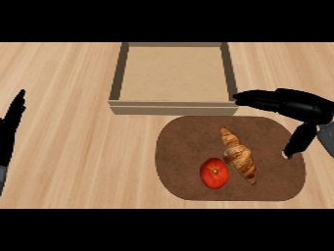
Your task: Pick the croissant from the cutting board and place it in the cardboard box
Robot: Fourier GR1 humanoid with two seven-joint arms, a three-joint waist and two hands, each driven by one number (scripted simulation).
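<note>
Ridged golden croissant [239,156], smooth round tomato [214,173] — rounded dark-brown cutting board [187,142]

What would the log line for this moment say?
right hand: open, at cutting board edge | croissant: on board, beside tomato | cardboard box: empty | left hand: resting

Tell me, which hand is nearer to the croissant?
Right. The right hand is open beyond and right of the croissant, over the cutting board's far right corner. The left hand rests open at the view's left edge, far from it.
</note>
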